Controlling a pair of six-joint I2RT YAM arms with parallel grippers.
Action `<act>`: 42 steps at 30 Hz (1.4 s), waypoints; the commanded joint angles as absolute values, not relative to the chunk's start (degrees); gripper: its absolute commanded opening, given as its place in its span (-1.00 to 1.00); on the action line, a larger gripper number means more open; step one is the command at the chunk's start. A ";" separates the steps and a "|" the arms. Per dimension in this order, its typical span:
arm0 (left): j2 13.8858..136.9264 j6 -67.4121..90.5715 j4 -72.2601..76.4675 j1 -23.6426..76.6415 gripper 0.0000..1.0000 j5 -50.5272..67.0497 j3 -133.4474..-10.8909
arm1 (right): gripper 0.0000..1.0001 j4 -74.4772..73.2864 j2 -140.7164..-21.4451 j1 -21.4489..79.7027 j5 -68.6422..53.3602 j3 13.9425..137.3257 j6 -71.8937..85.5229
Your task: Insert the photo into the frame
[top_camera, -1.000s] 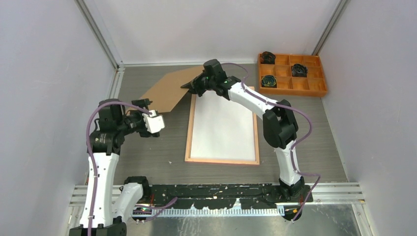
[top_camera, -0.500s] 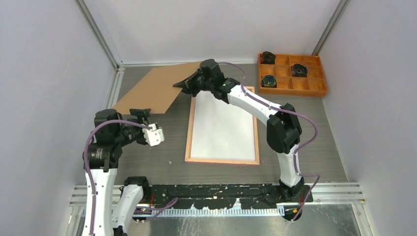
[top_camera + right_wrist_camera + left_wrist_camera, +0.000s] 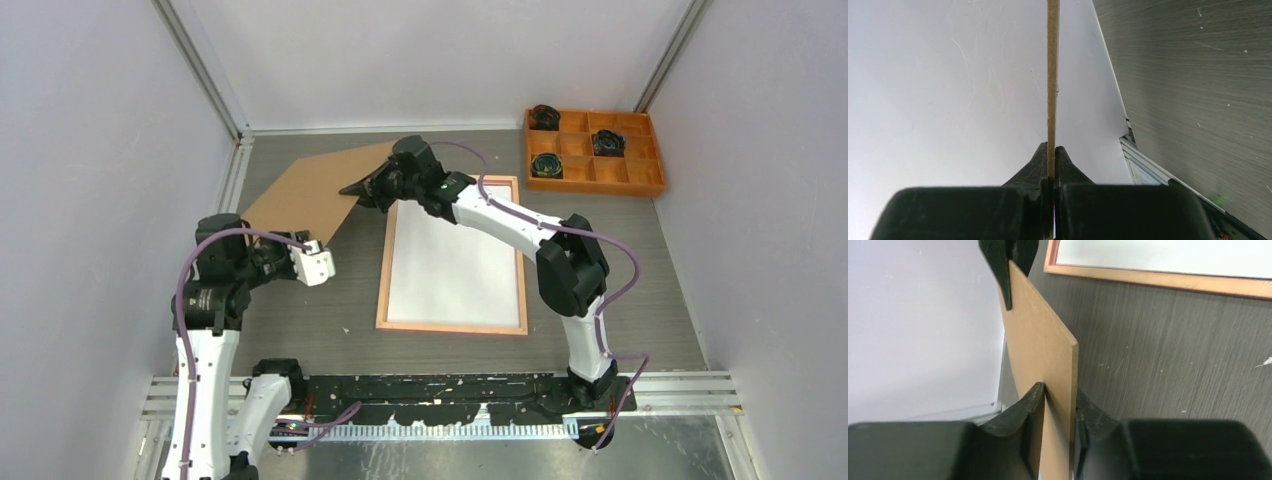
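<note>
The frame [image 3: 452,327] lies flat at table centre, tan side up; a white sheet [image 3: 452,260] fills it, and I judge this to be the photo face down, though no seascape shows, so I cannot be sure. The board [image 3: 300,195] hangs tilted in the air at the frame's 10 o'clock, clear of it, carried by the right arm. The right gripper [image 3: 358,190] holds its 3 o'clock edge, jaws pressed tight on the thin stock in the wrist view; the left gripper [image 3: 315,245] is closing on the 6 o'clock corner, one finger to each face.

The step in hand looks like passing the board from the right gripper to the left. To do it well the arms should travel as one, at matched height and spacing; a stiff board held at two points will twist, or slip from the shallow left grip, if one arm leads. It should come down flat, not corner first, and should not scrape the sheet.

Pale walls [image 3: 430,60] close in on three sides; the one at 9 o'clock is near the board, so there is little swing room there. The table [image 3: 640,260] is grey, grained and matte. An orange tray [image 3: 600,187] sits at the frame's 1 o'clock, well apart; white specks [image 3: 1262,361] dot the surface.
</note>
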State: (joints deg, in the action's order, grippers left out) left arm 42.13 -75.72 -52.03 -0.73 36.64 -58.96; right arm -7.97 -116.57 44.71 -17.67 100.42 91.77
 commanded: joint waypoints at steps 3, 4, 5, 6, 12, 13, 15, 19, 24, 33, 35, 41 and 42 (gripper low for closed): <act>40.90 -75.91 -44.52 -0.50 -0.75 33.34 -57.15 | -0.80 7.13 -110.28 45.01 -24.22 99.49 94.39; 40.81 -75.64 -42.98 -0.49 -0.86 32.70 -56.93 | -0.60 7.46 -110.22 44.80 -25.83 99.18 92.84; 40.64 -75.52 -42.08 -0.50 -0.97 32.27 -56.87 | -0.45 7.21 -109.83 44.54 -27.42 98.50 91.12; 40.42 -75.50 -41.51 -0.47 -0.99 32.17 -56.91 | -0.29 6.89 -108.65 44.21 -28.60 97.31 88.20; 40.02 -78.13 -44.87 -0.51 -0.99 36.97 -59.10 | 0.79 -13.78 -99.15 40.45 -26.97 93.81 50.37; 40.52 -79.20 -47.28 -0.51 -1.00 37.90 -60.23 | 0.96 -14.92 -97.79 39.16 -29.35 92.99 45.76; 41.79 -80.38 -51.68 -0.52 -0.99 39.23 -63.29 | 0.99 -19.14 -94.47 36.86 -29.78 91.05 34.49; 44.15 -81.41 -58.25 -0.45 -0.99 41.46 -68.71 | 0.99 -17.88 -85.17 37.13 -25.79 79.87 11.81; 44.32 -85.19 -62.93 -0.48 -0.99 43.16 -72.42 | 1.00 -16.51 -79.13 39.25 -25.15 73.12 -8.21; 46.03 -93.14 -77.26 -0.50 -0.99 45.43 -81.10 | 0.95 -14.05 -76.56 48.40 -22.55 71.69 -20.43; 45.83 -94.36 -78.13 -0.51 -0.99 45.50 -81.50 | 0.92 -12.76 -77.44 50.13 -21.59 71.98 -21.25; 44.74 -95.77 -77.94 -0.46 -0.99 46.44 -81.65 | 0.88 -6.48 -81.38 55.09 -16.51 72.00 -23.14; 44.74 -96.40 -78.42 -0.51 -0.99 46.49 -81.53 | 0.87 -4.98 -81.94 55.72 -15.83 71.79 -23.50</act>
